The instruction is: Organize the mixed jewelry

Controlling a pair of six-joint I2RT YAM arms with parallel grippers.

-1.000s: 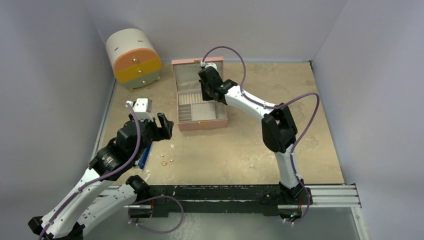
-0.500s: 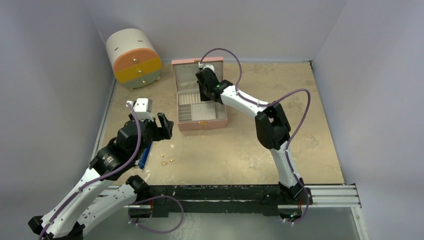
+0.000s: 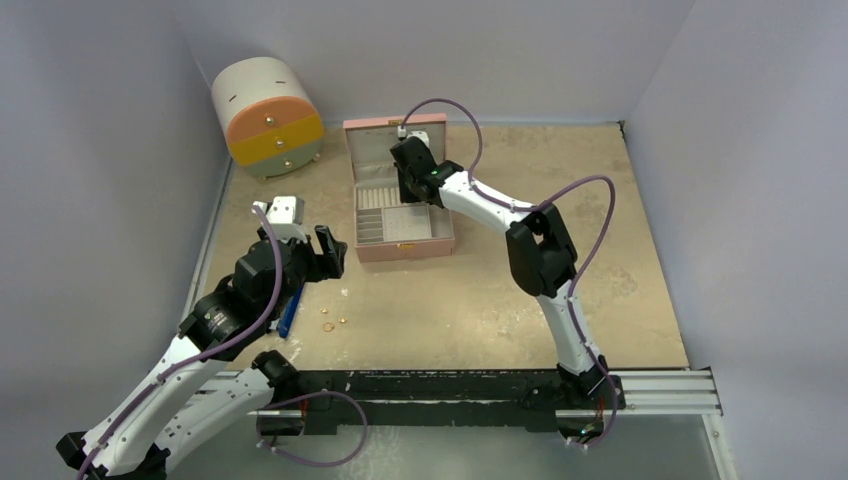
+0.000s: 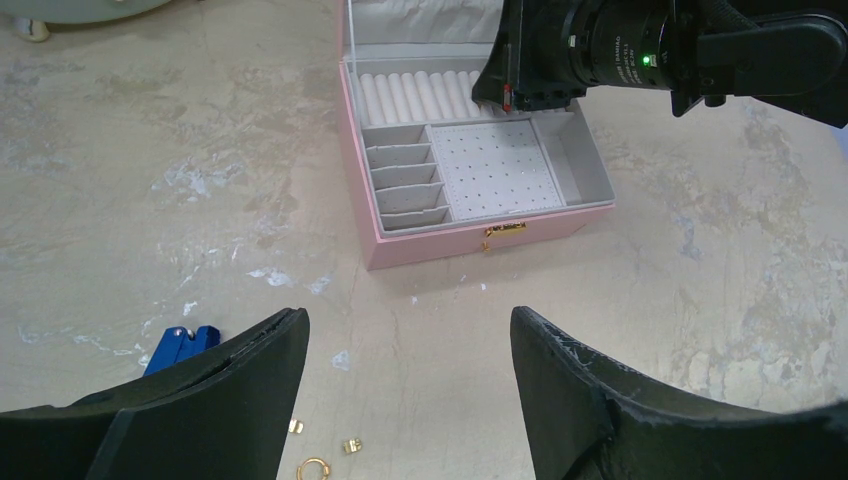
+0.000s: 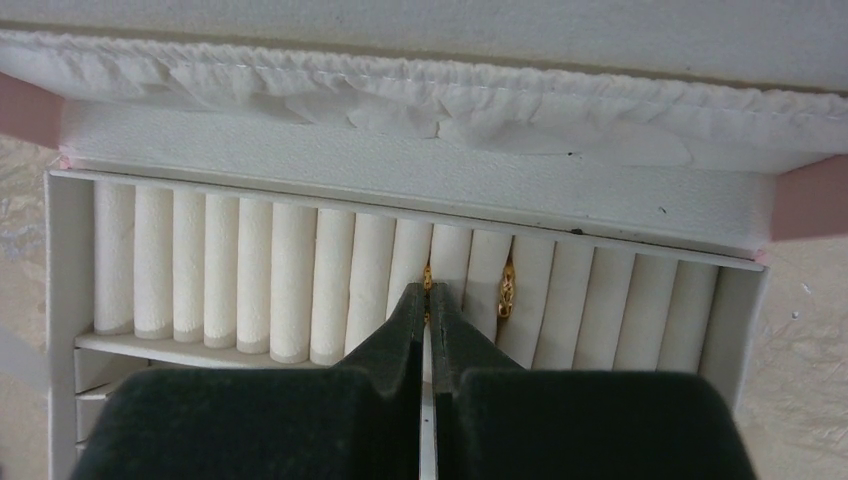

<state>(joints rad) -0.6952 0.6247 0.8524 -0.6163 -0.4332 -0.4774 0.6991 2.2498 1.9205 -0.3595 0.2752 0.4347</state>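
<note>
Loose gold jewelry lies on the table: a small ring (image 3: 327,326) (image 4: 313,468) and stud-like bits (image 3: 342,321) (image 4: 349,446). My left gripper (image 3: 325,250) (image 4: 405,315) hovers open above and just beyond them, with nothing between its fingers. My right gripper (image 3: 408,190) (image 5: 428,290) is inside the open pink box (image 3: 405,245), its tips shut on a thin gold ring (image 5: 427,275) at a slot between the white ring rolls (image 5: 290,280). Another gold piece (image 5: 506,290) sits in a slot two rolls to the right.
A blue-handled tool (image 3: 288,312) (image 4: 180,345) lies left of the loose pieces, under my left arm. A round cabinet with orange and yellow drawers (image 3: 265,115) stands at the back left. The box's raised lid (image 5: 400,90) is just beyond the rolls.
The right arm has shifted a little to the left over the box's ring rolls. The left arm and the loose pieces have not moved.
</note>
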